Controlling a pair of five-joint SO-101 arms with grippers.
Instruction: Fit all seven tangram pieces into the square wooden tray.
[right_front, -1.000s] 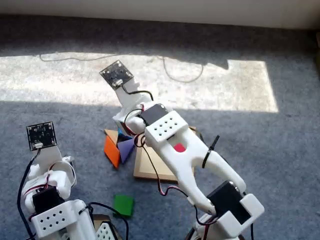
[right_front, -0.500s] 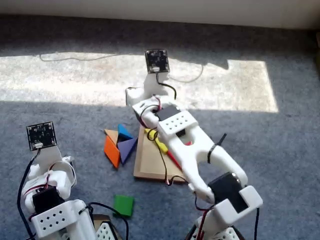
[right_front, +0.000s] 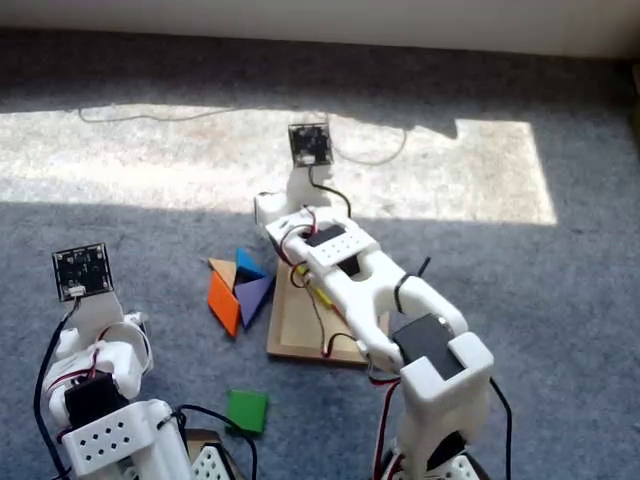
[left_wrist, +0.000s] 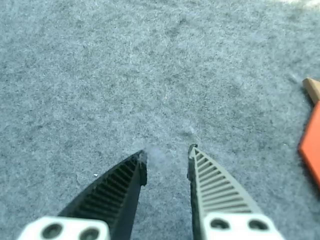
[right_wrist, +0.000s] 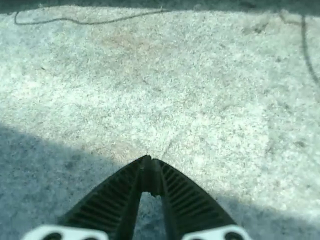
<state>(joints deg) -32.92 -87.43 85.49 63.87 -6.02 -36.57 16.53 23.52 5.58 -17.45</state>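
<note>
The square wooden tray (right_front: 290, 335) lies on the carpet at centre, largely covered by my right arm (right_front: 345, 265). Left of it sit an orange piece (right_front: 222, 300), a blue triangle (right_front: 247, 264), a purple triangle (right_front: 254, 292) and a tan piece (right_front: 221, 268). A green square (right_front: 246, 410) lies nearer the front. My right gripper (right_wrist: 150, 161) is shut with nothing in it, over sunlit carpet beyond the tray. My left gripper (left_wrist: 166, 152) hangs open over bare carpet, with the orange piece (left_wrist: 312, 152) and tan piece (left_wrist: 313, 88) off to one side.
Grey carpet covers the floor, with a bright sunlit band (right_front: 150, 150) across the far half. Thin cables (right_front: 360, 155) trail on the carpet beyond the right arm. The left arm (right_front: 95, 370) stands at the front left.
My right arm has swung away from above the loose pieces and stretched out past the tray's far edge into the sunlit area. The left arm has kept still.
</note>
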